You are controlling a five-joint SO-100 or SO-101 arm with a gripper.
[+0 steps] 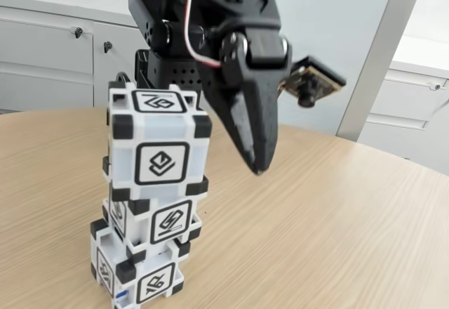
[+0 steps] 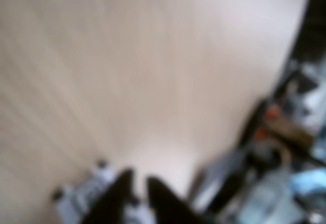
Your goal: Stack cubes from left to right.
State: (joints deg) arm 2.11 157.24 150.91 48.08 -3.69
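Observation:
Three white cubes with black corners stand stacked at the left of the fixed view: a top cube (image 1: 160,147), a middle cube (image 1: 158,218) and a bottom cube (image 1: 137,274), each turned a little from the one below. My black gripper (image 1: 258,171) hangs point-down just right of the top cube, apart from it, with its fingers together and nothing between them. The blurred wrist view shows the gripper (image 2: 138,180) at the bottom edge over the wooden table, with a cube (image 2: 84,198) to its left.
The round wooden table (image 1: 337,225) stretches right of the stack, its curved edge at the back right. White cabinets (image 1: 49,56) stand behind it. Blurred clutter (image 2: 285,147) lies off the table's edge in the wrist view.

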